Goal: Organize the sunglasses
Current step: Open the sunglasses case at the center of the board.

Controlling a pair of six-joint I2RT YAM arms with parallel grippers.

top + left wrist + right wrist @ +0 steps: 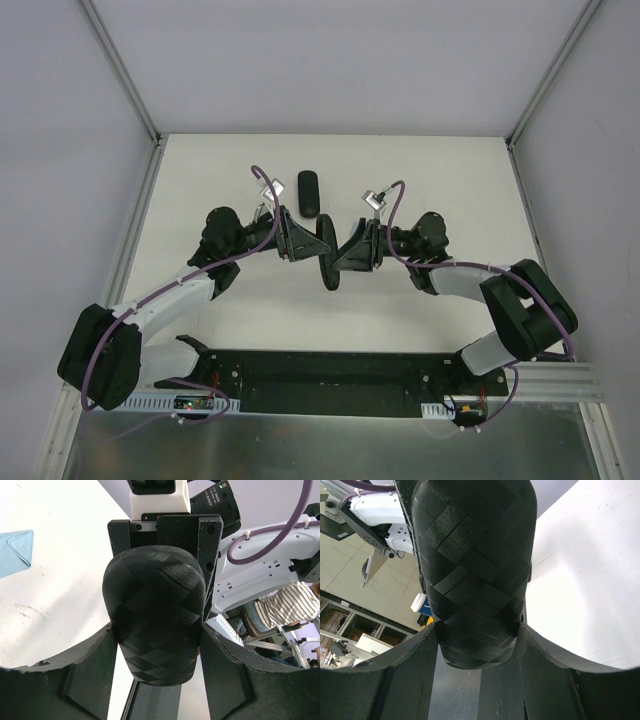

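Black case, woven-textured, above mid-worktop: left gripper and right gripper each clamp it. Only the top view shows us a second case toward the far edge; both it and the left wrist view show a blue cloth. We cannot place the sunglasses.

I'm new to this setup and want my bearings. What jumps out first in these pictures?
Both arms meet mid-table, the left gripper and right gripper clamping one black case between them, its woven texture filling both wrist views. A second black case lies just beyond on the table, and a blue cloth edges the left wrist view.
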